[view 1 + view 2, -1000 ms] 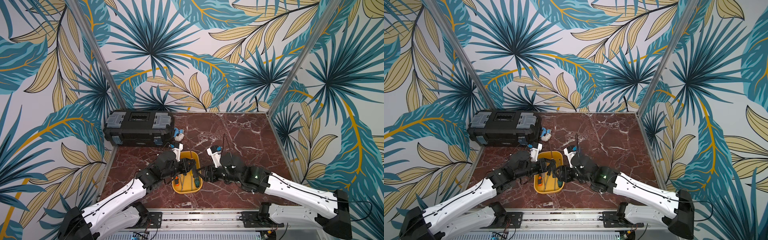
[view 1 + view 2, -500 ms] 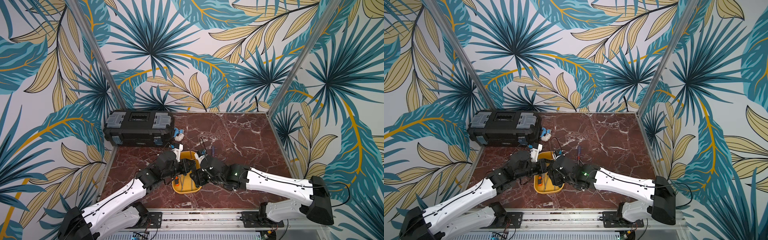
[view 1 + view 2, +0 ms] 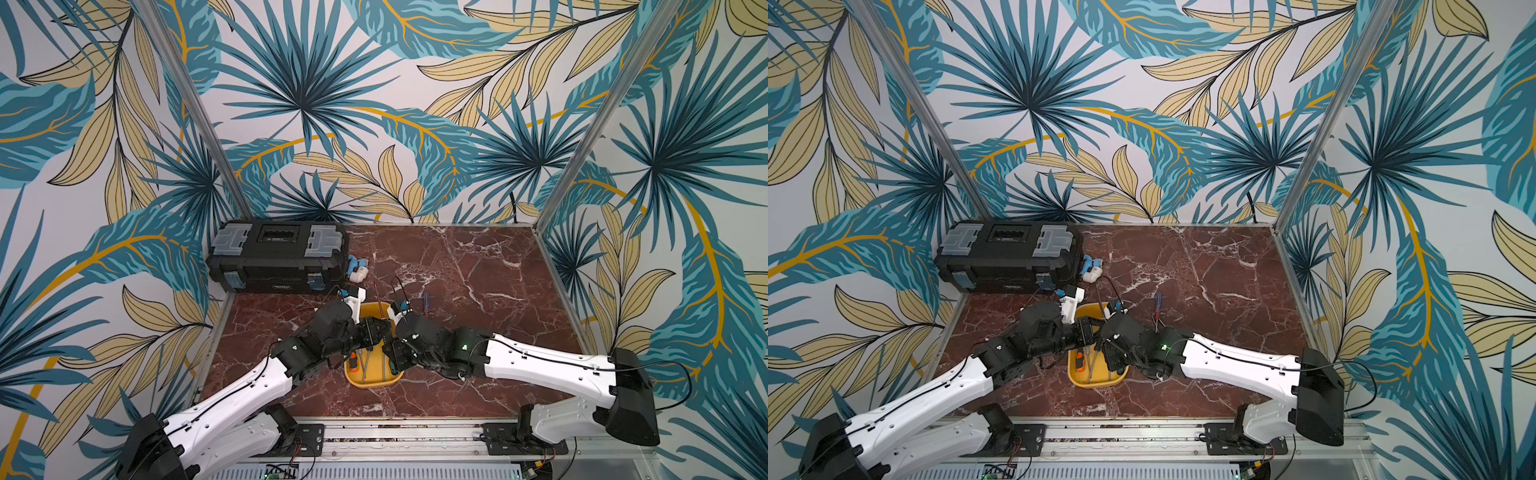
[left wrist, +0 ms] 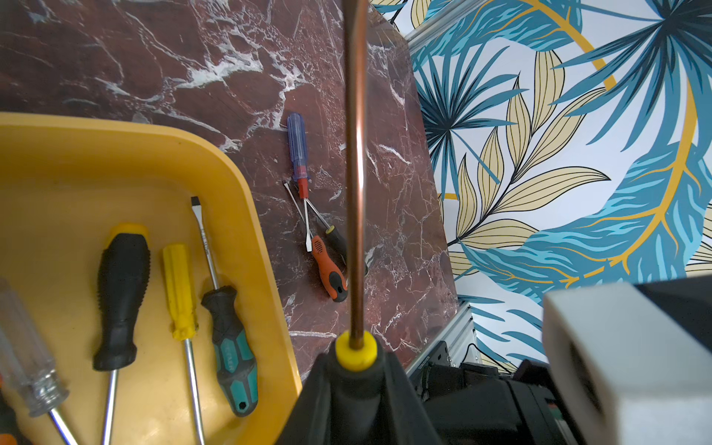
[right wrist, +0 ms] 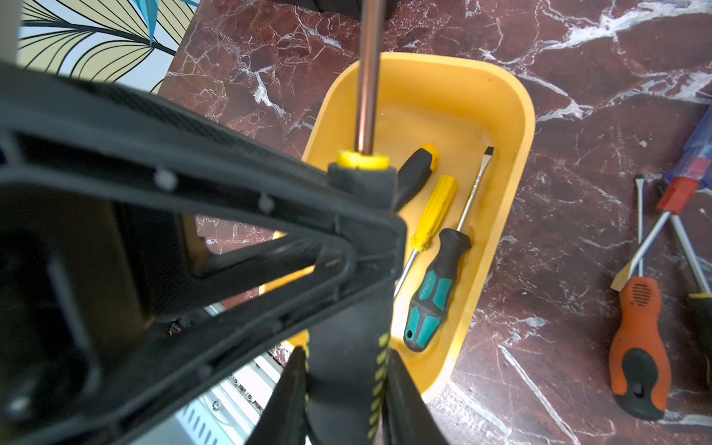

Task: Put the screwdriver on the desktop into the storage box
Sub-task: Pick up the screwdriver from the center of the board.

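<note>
Left gripper (image 4: 356,371) clamped on handle top of copper-shaft screwdriver (image 4: 355,173). Shaft points 12 o'clock above storage box (image 4: 115,131), likely lining up with box length. Right gripper (image 5: 346,362) pinches handle butt, probably a handover. Loose screwdrivers (image 4: 327,269) lie on desktop (image 4: 173,57), box's 2 o'clock.

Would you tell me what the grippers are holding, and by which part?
The left gripper clamps the copper-shafted screwdriver at the shaft end of its handle; the right gripper pinches the handle's butt end.
</note>
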`<state>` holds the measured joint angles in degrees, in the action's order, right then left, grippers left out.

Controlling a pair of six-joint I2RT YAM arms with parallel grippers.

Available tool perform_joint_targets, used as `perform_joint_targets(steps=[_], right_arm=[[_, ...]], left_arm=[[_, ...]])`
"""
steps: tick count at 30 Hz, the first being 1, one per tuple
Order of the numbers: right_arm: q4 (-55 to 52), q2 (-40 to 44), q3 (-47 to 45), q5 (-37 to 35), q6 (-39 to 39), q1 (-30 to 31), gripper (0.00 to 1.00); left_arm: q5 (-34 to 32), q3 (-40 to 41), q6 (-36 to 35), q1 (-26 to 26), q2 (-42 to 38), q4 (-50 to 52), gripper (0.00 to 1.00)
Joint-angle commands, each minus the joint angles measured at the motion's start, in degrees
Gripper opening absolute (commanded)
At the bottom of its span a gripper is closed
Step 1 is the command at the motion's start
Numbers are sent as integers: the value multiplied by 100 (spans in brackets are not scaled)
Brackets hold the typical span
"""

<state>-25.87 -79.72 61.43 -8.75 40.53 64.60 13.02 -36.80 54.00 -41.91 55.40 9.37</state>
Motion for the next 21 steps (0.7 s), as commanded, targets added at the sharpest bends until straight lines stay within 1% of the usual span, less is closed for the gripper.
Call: perform_joint_targets(steps=[1,3,5,6,11,14,16,20,21], right_arm=[[27,192,-91,-42,50,1,0],[177,353,-228,58,90,3,0],[333,515,-373,172,129,-5,0],[414,600,-448,241,162,-19,0],[962,1042,-872,738,342,-129,0],[1718,1422,-1247,1206,513,-214,0],[2106,1666,-1445,1455,630,-276,0],[2860,2095,-1867,1875,914,-418,0],[2977,2179,-1940,1922,975,-444,0]], left_arm=[[70,-126,-34,2,-110,-122,39],[104,-117,-55,1,-181,-140,54],[123,-135,-122,9,-277,-95,63],[129,-165,-189,21,-359,-56,66],[18,-271,-469,51,-779,94,69],[74,-162,-410,62,-1004,-195,70],[311,13,-261,66,-1094,-663,70],[1022,480,195,66,-1079,-2179,68],[1142,527,247,61,-1061,-2394,67]])
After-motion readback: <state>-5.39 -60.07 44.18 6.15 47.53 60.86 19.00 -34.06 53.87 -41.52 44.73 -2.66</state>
